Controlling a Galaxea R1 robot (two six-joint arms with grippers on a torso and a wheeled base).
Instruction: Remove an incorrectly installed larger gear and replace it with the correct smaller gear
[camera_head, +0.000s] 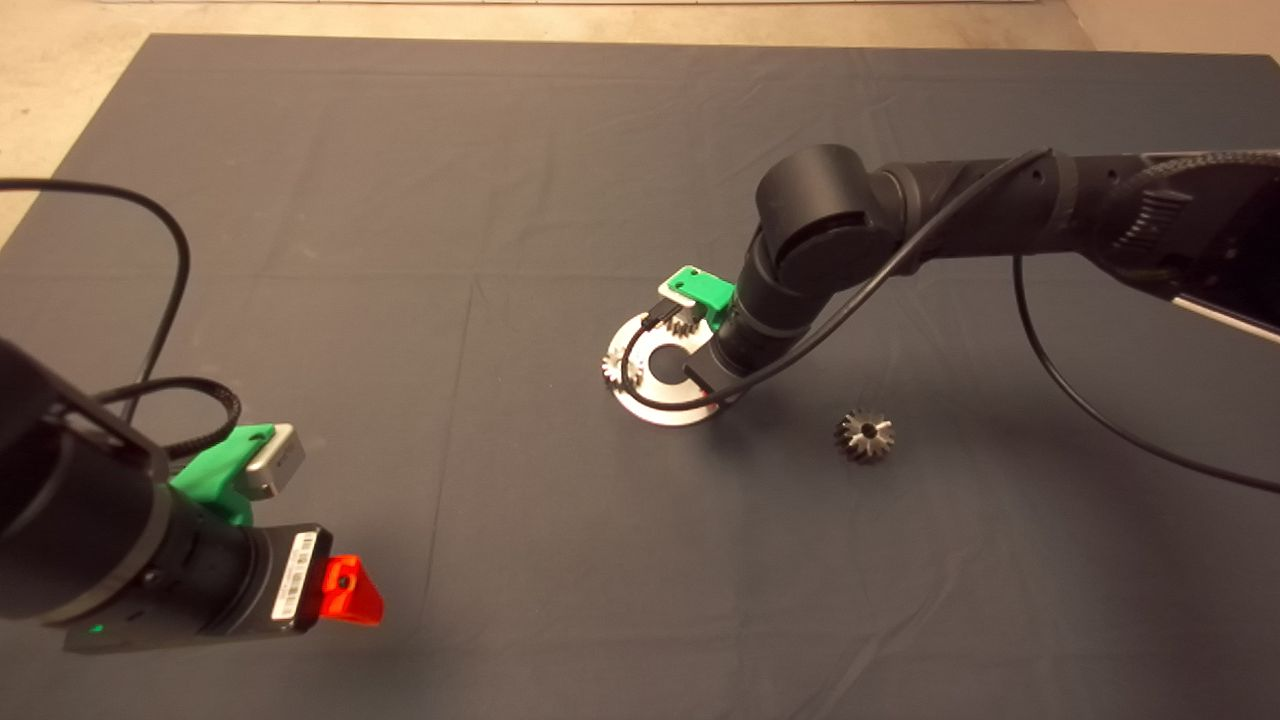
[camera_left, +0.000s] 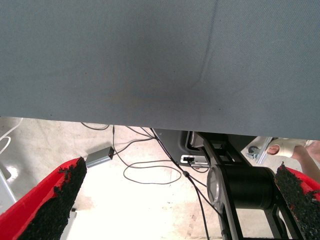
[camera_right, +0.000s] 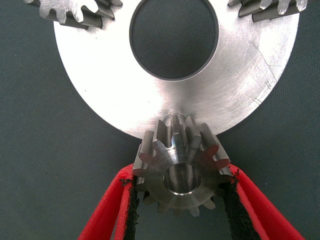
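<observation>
Below, creased dark mat (camera_head: 400, 200), pale floor (camera_left: 150, 210), right end effector (camera_right: 182, 192) clamping smaller gear (camera_right: 181, 165), left end effector (camera_left: 175, 200) agape, empty.

Two black tubular arms; black cables (camera_head: 1090, 400) trailing; green camera brackets (camera_head: 700, 290); left end effector (camera_head: 350, 590) showing red fingers, white barcode label (camera_head: 292, 590).

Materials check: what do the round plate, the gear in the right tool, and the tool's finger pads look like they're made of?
Round plate: looks like bare brushed metal, with fine scratch lines and a pale silver sheen.
Smaller gear in the right tool: machined steel by the look, grey with glinting tooth edges.
Finger pads: black, coarse and crumbly, likely rubber or foam grip on red plastic-looking fingers.
</observation>
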